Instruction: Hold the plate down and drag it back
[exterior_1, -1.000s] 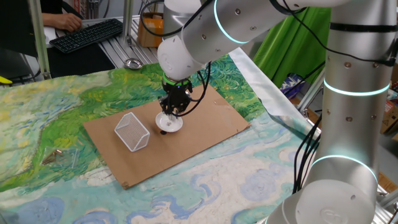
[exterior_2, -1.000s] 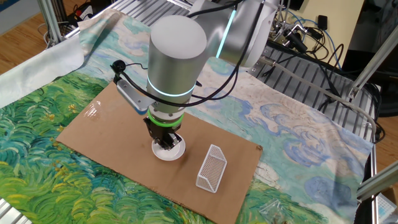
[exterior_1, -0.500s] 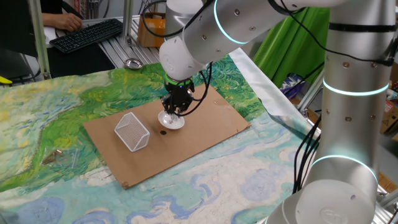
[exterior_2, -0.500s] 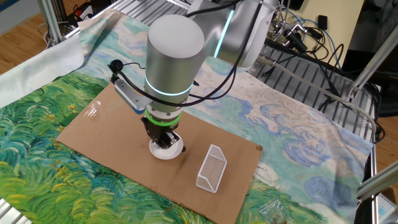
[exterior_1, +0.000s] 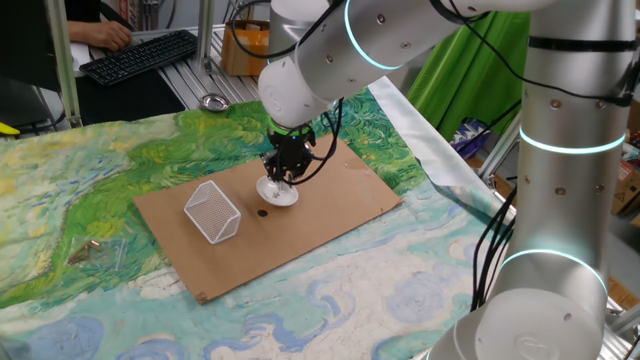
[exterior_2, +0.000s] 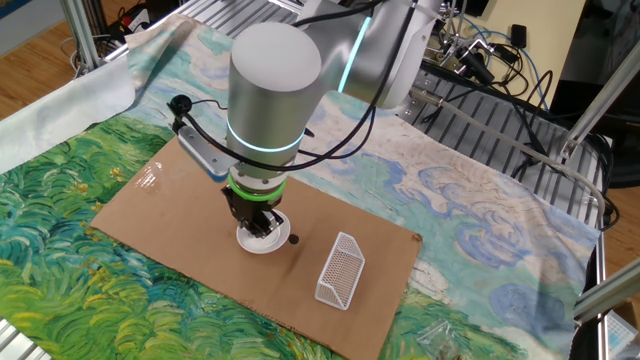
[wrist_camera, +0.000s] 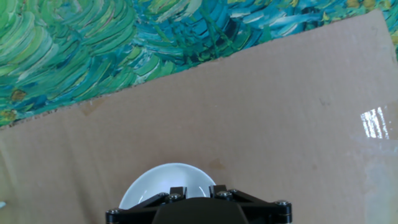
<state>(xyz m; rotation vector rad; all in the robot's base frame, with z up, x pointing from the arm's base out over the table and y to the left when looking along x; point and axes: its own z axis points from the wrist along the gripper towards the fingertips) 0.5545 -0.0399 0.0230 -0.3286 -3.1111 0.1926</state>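
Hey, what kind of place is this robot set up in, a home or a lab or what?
Most likely a robotics lab or workshop. A silver robot arm works over a tabletop painted-pattern cloth, aluminium framing and loose cables surround it, and someone's hand rests beside a black keyboard nearby.

No readable text, label or number anywhere.

Glossy white plate (exterior_1: 277, 192), smooth as glazed ceramic, sits under the matt black end effector (exterior_1: 284, 176). Below it, a flat brown cardboard sheet (exterior_1: 340, 205), dull and papery, with one shiny tape-like patch (wrist_camera: 375, 122) catching light in the hand view. The cloth (exterior_1: 90, 190) over the table looks soft, printed with painterly strokes. White wire-mesh basket (exterior_1: 212, 211), thin coated metal. Arm shells (exterior_2: 272, 85) are satin grey, smooth.
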